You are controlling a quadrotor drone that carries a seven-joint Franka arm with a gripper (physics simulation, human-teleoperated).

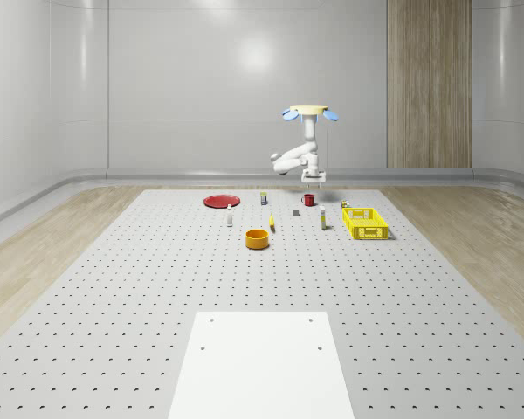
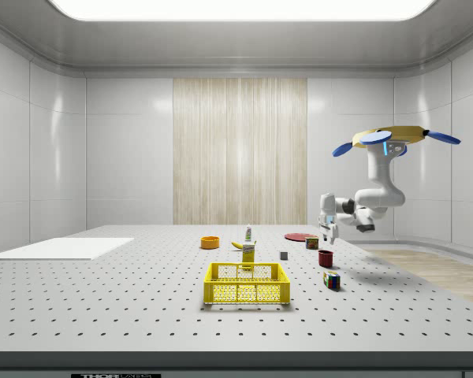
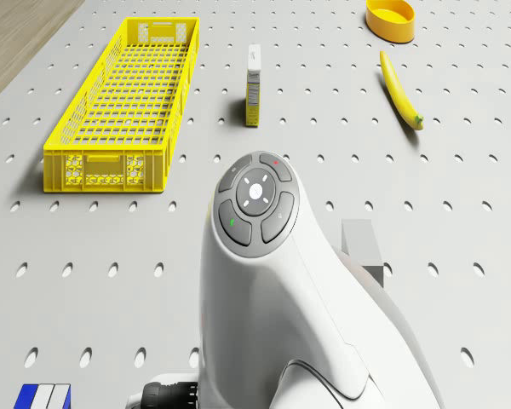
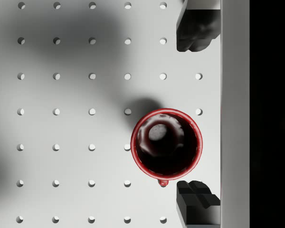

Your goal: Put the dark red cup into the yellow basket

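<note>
The dark red cup stands upright on the perforated table, seen from straight above in the wrist view. My gripper is open and hangs above it; one dark finger and the other finger stand wide apart, with the cup partly off their line. In the side view the gripper is a short way over the cup. The drone hovers above the cup. The yellow basket lies at the whole-scene view's right of the cup, and I see nothing in the basket.
An orange bowl, a banana, a small carton and a grey block stand on the table nearby. A red plate lies farther back. A coloured cube sits near the cup. A white pad covers the near table.
</note>
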